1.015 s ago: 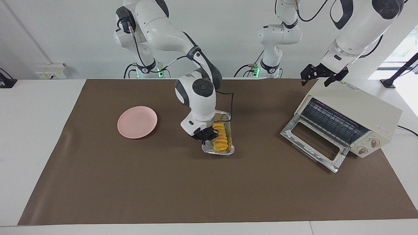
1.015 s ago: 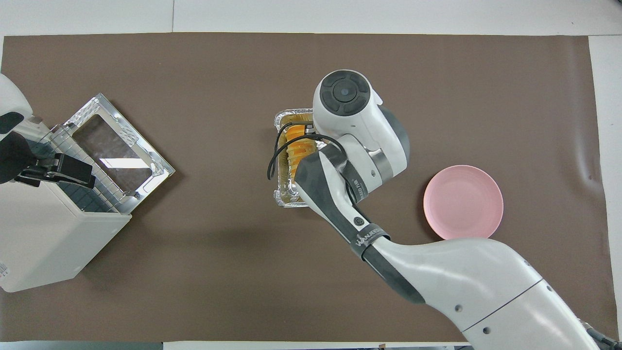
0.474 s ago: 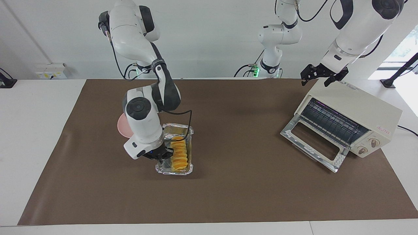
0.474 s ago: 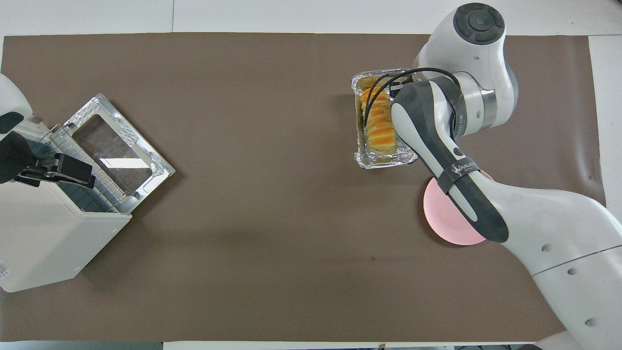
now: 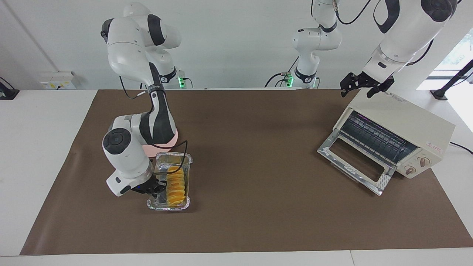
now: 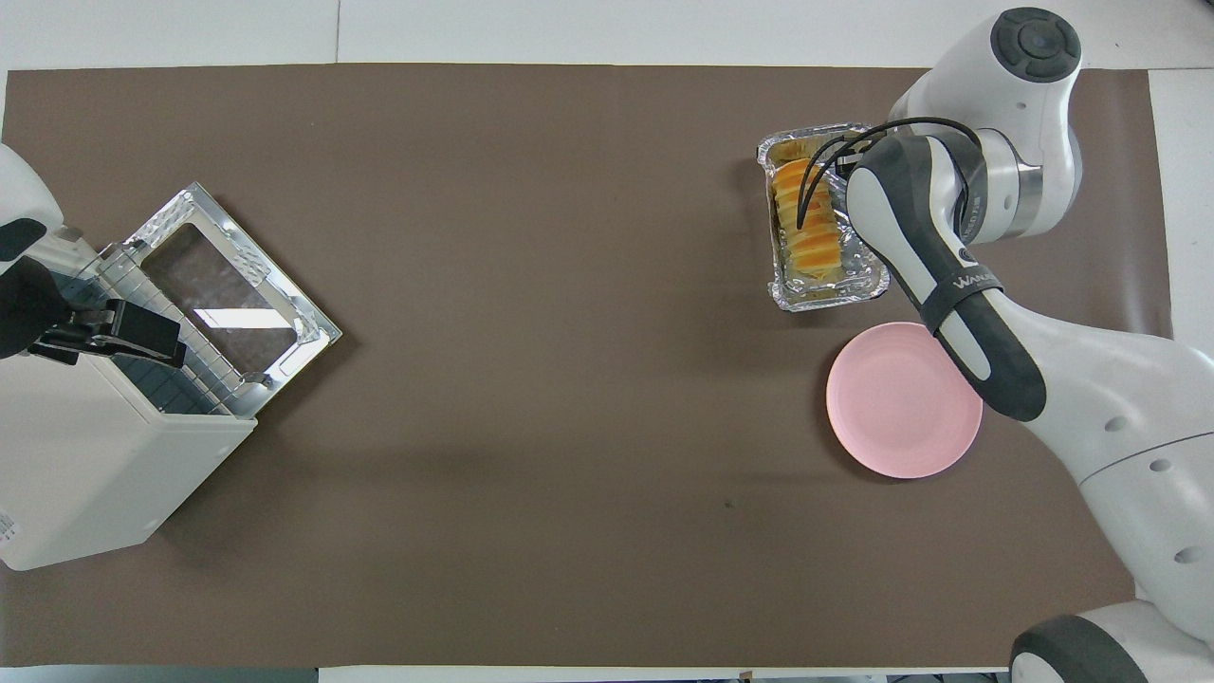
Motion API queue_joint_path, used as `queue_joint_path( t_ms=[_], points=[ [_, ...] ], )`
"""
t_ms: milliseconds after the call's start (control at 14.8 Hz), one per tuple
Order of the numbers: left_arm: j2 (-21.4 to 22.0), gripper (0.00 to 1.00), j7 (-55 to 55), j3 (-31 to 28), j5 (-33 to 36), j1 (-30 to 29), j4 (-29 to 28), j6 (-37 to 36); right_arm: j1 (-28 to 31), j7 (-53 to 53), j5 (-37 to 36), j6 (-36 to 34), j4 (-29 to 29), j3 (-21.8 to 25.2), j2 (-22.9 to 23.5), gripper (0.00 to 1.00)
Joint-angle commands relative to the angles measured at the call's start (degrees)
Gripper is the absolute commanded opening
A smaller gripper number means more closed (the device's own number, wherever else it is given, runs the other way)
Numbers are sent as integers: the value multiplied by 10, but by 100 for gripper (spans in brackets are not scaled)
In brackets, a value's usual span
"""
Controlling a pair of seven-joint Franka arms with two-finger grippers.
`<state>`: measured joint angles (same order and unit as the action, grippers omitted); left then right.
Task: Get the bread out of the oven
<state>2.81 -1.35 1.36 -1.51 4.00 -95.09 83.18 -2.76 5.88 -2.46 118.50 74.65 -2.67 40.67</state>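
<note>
Change since a second ago: foil tray [image 5: 169, 202] with the bread [image 5: 176, 185] carried from mid-counter toward the right arm's end; now farther from the robots than the pink plate [image 6: 904, 399], just beside it.
Right pincer [image 5: 154, 187]: clamped shut on the tray's long side wall, over the brown mat [image 5: 258, 214]; tray low over the mat, contact with it not discernible.
Bread: lying lengthwise in the tray, clear of the oven [image 5: 391, 140], well apart from it.
Oven: at the left arm's end of the counter, door [image 5: 354, 165] dropped open, rack bare as far as visible.
Left pincer [image 5: 364, 88]: fingers spread wide, holding nothing, over the oven's top edge; no movement over the last second, arm waiting.
Meaning for task: removal from the oven judged done; bread not yet on the plate, so tray set-down or transfer to the plate likely next.
Risk: thin foil wall may buckle under a one-sided grip and tilt the loaf.
Writing, right forearm band [image 6: 972, 285]: white lettering, appears to begin "WAN", rest not legible.
Writing, oven: small red mark [image 5: 436, 148] above the knobs [image 5: 415, 166] and grey print on the top panel, neither readable.
</note>
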Motion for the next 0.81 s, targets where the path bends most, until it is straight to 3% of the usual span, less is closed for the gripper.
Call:
queue_joint_path(
  t_ms=[0, 135, 338, 677, 744],
  points=[
    [5, 100, -3, 0, 8, -1, 2, -6, 22, -49, 12, -18, -85, -8, 55, 0],
    [5, 100, -3, 0, 8, -1, 2, -6, 26, -54, 13, -27, -121, -9, 78, 0],
    [5, 100, -3, 0, 8, -1, 2, -6, 36, -54, 14, -14, -122, -10, 93, 0],
    [5, 100, -3, 0, 8, -1, 2, -6, 33, -67, 6, -5, -117, -8, 85, 3],
    [5, 100, -3, 0, 8, -1, 2, -6, 30, -67, 7, -8, -110, -8, 75, 77]
  ],
)
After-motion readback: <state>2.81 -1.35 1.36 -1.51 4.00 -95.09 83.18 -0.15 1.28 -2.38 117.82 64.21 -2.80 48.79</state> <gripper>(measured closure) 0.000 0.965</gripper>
